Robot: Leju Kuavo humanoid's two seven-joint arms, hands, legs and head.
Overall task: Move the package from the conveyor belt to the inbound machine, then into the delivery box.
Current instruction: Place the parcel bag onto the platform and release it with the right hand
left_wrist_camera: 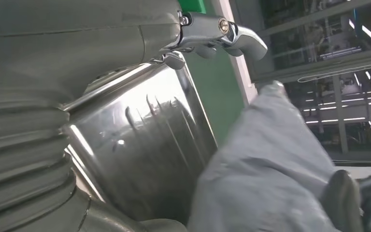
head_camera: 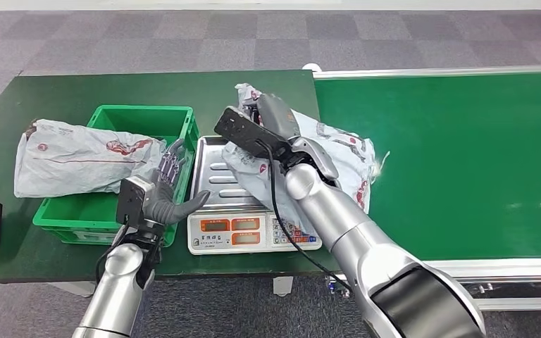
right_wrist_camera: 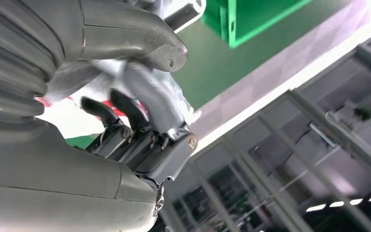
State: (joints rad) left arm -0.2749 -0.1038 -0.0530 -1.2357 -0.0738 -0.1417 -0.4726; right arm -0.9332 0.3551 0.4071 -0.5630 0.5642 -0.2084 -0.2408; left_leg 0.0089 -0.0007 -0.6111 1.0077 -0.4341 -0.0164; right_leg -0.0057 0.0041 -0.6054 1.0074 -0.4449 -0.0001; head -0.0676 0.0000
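Looking down from the head view: right hand [head_camera: 275, 116] clamped on a crumpled white package [head_camera: 338, 151], held over the steel pan of the scale [head_camera: 215, 176], package draped partly on the pan and partly across the edge of the green conveyor belt [head_camera: 465, 155]. Left hand [head_camera: 165, 190] raised beside the scale with fingers spread, gripping nothing, just in front of the green box [head_camera: 176, 116], which carries another white bag [head_camera: 77, 155]. Scale and box standing on a green desk [head_camera: 56, 91]. From the left wrist view: ribbed cover and thumb of the left hand close over the shiny pan, grey-white package beside it. From the right wrist view: dark fingers [right_wrist_camera: 125, 104] and thumb curled tight around the package.
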